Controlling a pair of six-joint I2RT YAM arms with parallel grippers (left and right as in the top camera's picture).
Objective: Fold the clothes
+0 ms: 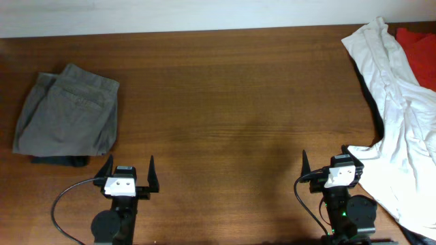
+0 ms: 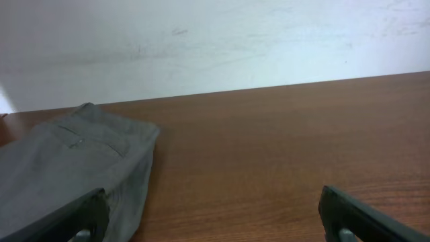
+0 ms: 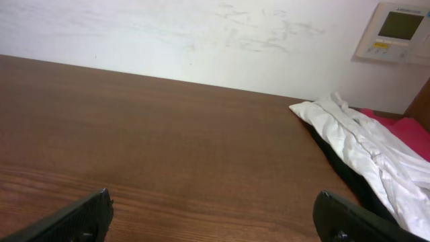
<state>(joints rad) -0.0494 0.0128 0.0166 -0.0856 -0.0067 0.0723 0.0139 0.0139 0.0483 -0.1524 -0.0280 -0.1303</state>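
The grey-olive shorts (image 1: 67,110) lie folded in a compact rectangle at the table's left side, on top of a darker folded piece. They also show in the left wrist view (image 2: 70,168). My left gripper (image 1: 127,167) is open and empty near the front edge, just right of and below the shorts. My right gripper (image 1: 330,163) is open and empty at the front right, beside a pile of loose clothes: a white garment (image 1: 398,102), a red one (image 1: 417,51) and a dark one beneath. The white garment also shows in the right wrist view (image 3: 363,144).
The wooden table (image 1: 231,95) runs to a pale wall at the back. A wall control panel (image 3: 398,30) shows in the right wrist view. The white garment hangs over the right front part of the table close to my right arm.
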